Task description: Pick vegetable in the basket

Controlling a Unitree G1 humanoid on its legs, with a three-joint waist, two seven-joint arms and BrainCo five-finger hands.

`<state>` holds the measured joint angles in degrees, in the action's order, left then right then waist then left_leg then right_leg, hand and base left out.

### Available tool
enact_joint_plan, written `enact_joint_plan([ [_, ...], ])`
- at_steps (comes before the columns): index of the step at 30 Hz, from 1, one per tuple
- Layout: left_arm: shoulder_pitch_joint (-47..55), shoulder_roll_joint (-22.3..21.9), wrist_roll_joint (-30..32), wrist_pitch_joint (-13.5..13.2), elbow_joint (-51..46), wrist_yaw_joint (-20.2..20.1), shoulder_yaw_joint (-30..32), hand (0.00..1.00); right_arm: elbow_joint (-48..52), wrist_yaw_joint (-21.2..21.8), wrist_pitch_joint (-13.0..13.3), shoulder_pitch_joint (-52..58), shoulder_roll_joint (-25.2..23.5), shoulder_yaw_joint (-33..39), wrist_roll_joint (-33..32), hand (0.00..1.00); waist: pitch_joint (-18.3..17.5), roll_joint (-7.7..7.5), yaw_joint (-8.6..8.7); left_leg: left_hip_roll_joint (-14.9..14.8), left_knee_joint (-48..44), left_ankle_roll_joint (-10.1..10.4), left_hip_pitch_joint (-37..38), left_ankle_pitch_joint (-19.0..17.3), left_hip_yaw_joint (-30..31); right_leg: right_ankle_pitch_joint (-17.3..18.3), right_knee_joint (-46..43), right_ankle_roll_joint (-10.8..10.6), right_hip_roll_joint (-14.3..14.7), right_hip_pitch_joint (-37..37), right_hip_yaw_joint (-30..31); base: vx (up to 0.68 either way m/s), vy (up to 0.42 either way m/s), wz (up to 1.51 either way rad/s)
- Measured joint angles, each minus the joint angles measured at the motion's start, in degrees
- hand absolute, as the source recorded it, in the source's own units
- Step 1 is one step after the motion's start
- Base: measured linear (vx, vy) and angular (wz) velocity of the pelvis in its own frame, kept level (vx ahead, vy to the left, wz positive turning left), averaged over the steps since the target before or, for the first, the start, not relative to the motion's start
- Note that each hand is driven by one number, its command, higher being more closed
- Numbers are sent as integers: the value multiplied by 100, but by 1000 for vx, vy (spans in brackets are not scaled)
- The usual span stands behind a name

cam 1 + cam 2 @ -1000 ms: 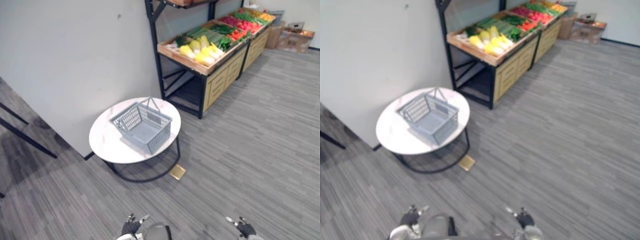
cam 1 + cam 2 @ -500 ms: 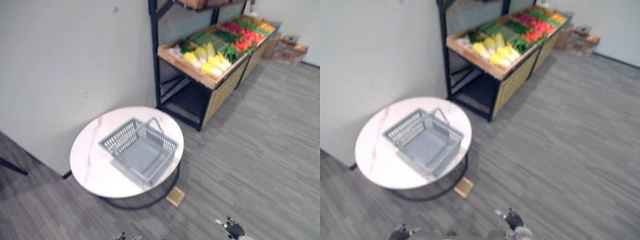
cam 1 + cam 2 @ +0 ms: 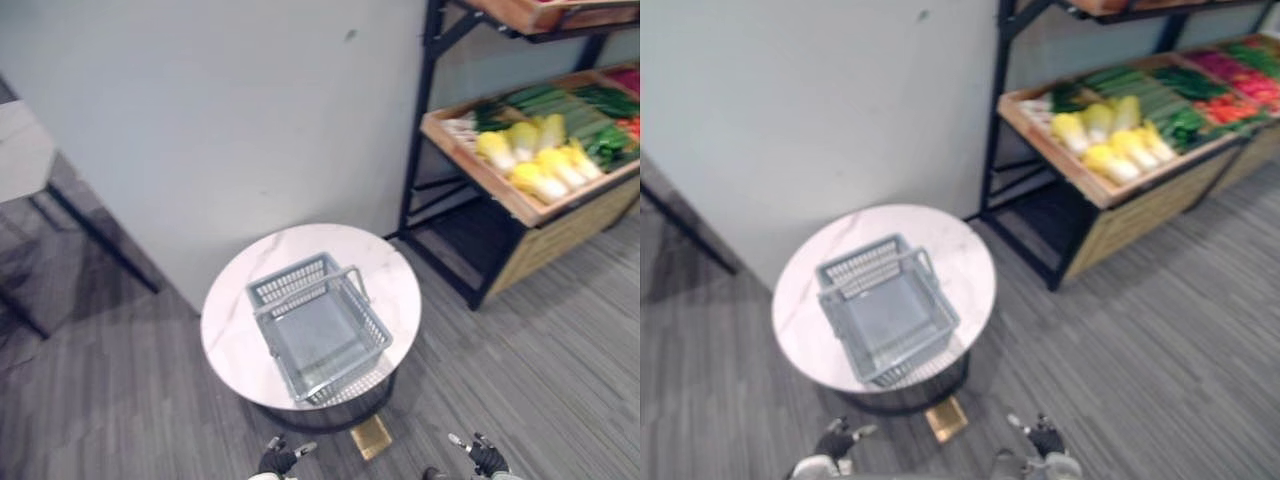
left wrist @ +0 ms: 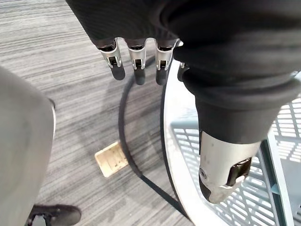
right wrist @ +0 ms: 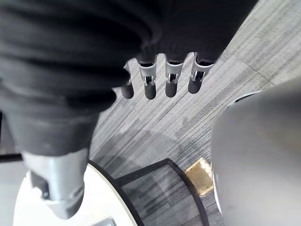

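An empty grey plastic basket (image 3: pixel 318 325) with its handle up stands on a round white marble table (image 3: pixel 232 330) just ahead of me. Vegetables (image 3: pixel 530 168), yellow-white cabbages and green ones, lie in a wooden crate on a black rack to the right, against the wall. My left hand (image 3: pixel 279 460) hangs low near the table's front edge, fingers (image 4: pixel 136 63) straight and holding nothing; the basket's mesh (image 4: pixel 282 136) shows past its thumb. My right hand (image 3: pixel 487 459) hangs low over the floor to the right of the table, with straight fingers (image 5: pixel 160 80) that hold nothing.
A small brass plate (image 3: pixel 371 437) lies on the grey plank floor by the table's black ring base. A pale wall stands behind the table. Dark table legs (image 3: pixel 95 245) slant at the left. A second crate (image 3: pixel 545 12) sits on the rack's upper shelf.
The whole picture has shifted: the camera has turned and come nearer, so the table and basket lie centred below and the rack sits at the right. Both hands still hang low, holding nothing.
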<state>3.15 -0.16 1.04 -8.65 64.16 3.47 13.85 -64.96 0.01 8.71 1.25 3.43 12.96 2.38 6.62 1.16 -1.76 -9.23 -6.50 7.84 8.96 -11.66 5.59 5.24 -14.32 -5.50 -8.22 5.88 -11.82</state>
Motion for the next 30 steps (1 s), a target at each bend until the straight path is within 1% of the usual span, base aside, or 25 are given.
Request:
enact_joint_plan([
  [1,0,-20,-22,7,5,0,105,0,-7,12,2,2,-8,2,3,0,0,0,-1,-50,53,21,-3,91,-4,39,23,31,24,-56,-106,117,-245,89],
  [2,5,-39,-51,7,9,-5,278,0,-27,28,1,2,-4,4,5,0,-2,-5,-7,-144,54,87,-61,211,-3,119,47,100,67,-152,-317,152,-314,78],
  [3,16,-48,-93,7,10,-18,419,0,-65,26,2,1,-6,15,3,0,-4,1,-2,-220,-5,94,-130,274,-12,151,134,140,125,-266,-488,139,-287,72],
  [4,19,-50,-97,8,10,-24,464,0,-77,27,1,-4,-6,19,-1,0,-2,-4,1,-242,-77,92,-198,301,-23,158,191,155,142,-327,-578,115,-236,65],
  [5,24,-35,-105,8,6,-37,476,0,-82,29,7,-1,-2,33,-4,0,9,-19,25,-262,-269,150,-361,353,-99,162,287,167,139,-445,-733,75,-143,68],
  [7,19,29,-105,11,4,-59,443,0,-118,27,9,-8,6,197,-12,0,40,-77,50,-320,-508,183,-498,504,-594,155,453,177,48,-713,-998,61,-100,69],
  [8,18,46,-163,11,-3,-66,436,0,-127,18,8,0,6,235,-17,0,56,-113,56,-323,-565,142,-503,589,-1011,152,551,177,1,-861,-1101,30,-50,47],
  [10,25,49,-252,12,-4,-40,373,0,-137,4,7,-1,42,210,-24,0,38,-98,48,-321,-444,127,-502,653,-1382,132,641,146,14,-910,-1177,24,-37,30],
  [13,10,115,-248,12,-5,12,106,0,-114,-31,6,-181,125,-182,-58,0,-21,3,32,-297,82,121,-587,799,-1468,-185,1034,178,173,-687,-1130,6,-4,-6],
  [15,9,168,-242,21,3,35,-30,0,-34,-43,2,-211,166,-298,-56,0,-19,8,50,-306,265,127,-539,808,-1582,-311,1210,194,232,-693,-1097,-12,24,-16],
  [17,10,264,-223,49,13,63,-252,0,489,-91,-6,-147,243,-510,-48,0,-24,-3,88,-279,435,126,-420,809,-1645,-410,1327,190,249,-744,-1041,-22,50,-15],
  [18,15,311,-198,47,11,66,-404,0,1134,-132,2,-139,343,-644,-1,0,-22,-7,136,-237,517,126,-374,808,-1716,-474,1368,155,226,-725,-987,-45,66,-14],
  [19,18,330,-196,46,11,66,-477,0,1407,-150,29,-148,407,-700,22,0,-22,-6,162,-212,546,125,-375,808,-1738,-508,1396,141,208,-716,-981,-62,72,-12],
  [21,36,424,-197,34,-51,71,-744,0,2286,-282,88,-251,731,-797,297,0,-23,-8,163,-105,674,121,-383,805,-1749,-639,1493,79,164,-673,-961,-73,69,0],
  [22,42,460,-198,22,-61,73,-802,0,2504,-314,93,-283,812,-844,416,0,-29,-18,160,-81,719,120,-392,805,-1751,-678,1526,68,151,-652,-959,-79,74,1],
  [23,51,539,-187,3,-82,82,-913,0,2960,-366,95,-389,979,-961,578,0,-34,-34,152,-44,787,98,-450,792,-1751,-743,1550,47,125,-566,-949,-104,99,-1],
  [24,51,606,-131,-3,-95,94,-958,0,3411,-472,99,-519,1120,-1072,906,0,-27,-78,149,8,821,42,-540,816,-1748,-825,1588,35,81,-477,-941,-94,76,0],
  [25,50,656,-71,-11,-98,107,-974,0,3631,-515,111,-622,1201,-1148,1091,0,-26,-114,146,39,823,12,-597,837,-1748,-876,1634,29,58,-440,-938,-95,58,-1],
  [26,53,751,-61,-12,-103,128,-1018,0,3966,-628,133,-859,1324,-1269,1491,0,3,-165,127,80,824,-25,-657,863,-1746,-933,1661,16,28,-379,-914,-85,36,-1],
  [27,63,817,-34,-8,-96,152,-1020,0,4273,-736,148,-1090,1432,-1372,1776,0,18,-200,99,117,824,-50,-702,881,-1740,-969,1688,13,-1,-342,-907,-75,28,-4],
  [28,78,844,-14,-6,-95,188,-1025,0,4430,-810,151,-1196,1473,-1400,1919,0,15,-210,54,130,822,-58,-734,886,-1738,-986,1696,10,-11,-307,-889,-64,20,-2],
  [29,109,871,7,-4,-97,259,-1026,0,4700,-978,152,-1376,1532,-1461,2193,0,27,-230,-13,155,816,-75,-789,898,-1728,-1033,1753,4,-24,-283,-886,-36,10,-1],
  [30,129,876,9,-1,-93,284,-1023,0,4800,-1032,151,-1474,1563,-1519,2305,0,45,-241,-26,164,822,-88,-801,907,-1718,-1044,1773,0,-29,-283,-893,-33,4,6],
])
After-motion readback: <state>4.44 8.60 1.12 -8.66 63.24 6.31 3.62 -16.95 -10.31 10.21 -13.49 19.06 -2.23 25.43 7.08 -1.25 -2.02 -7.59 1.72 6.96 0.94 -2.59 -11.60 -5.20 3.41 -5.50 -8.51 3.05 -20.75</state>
